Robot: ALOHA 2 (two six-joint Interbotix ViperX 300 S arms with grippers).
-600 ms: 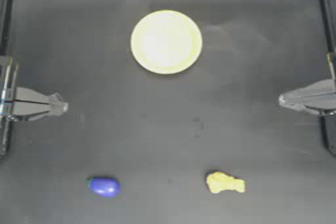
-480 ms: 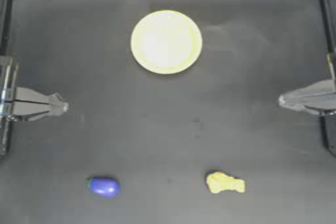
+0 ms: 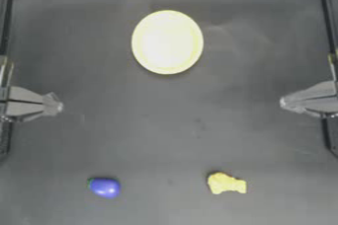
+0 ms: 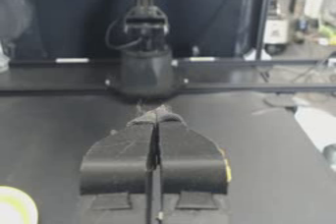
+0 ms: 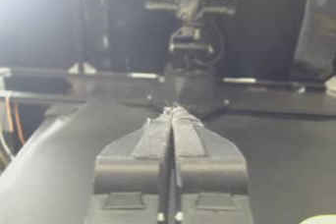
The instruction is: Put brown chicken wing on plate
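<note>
Soft overhead light is falling evenly across the dark bench, washing its matte surface to a dull grey sheen.

The pale plate is glowing almost overexposed at its centre, its rim bleeding softly into the dark. Every outline in the top view is blurring slightly; shadows under the objects are showing faint and short. In the right wrist view, a bright haze is flaring in from one upper corner, while the background in both wrist views is sitting out of focus.
</note>
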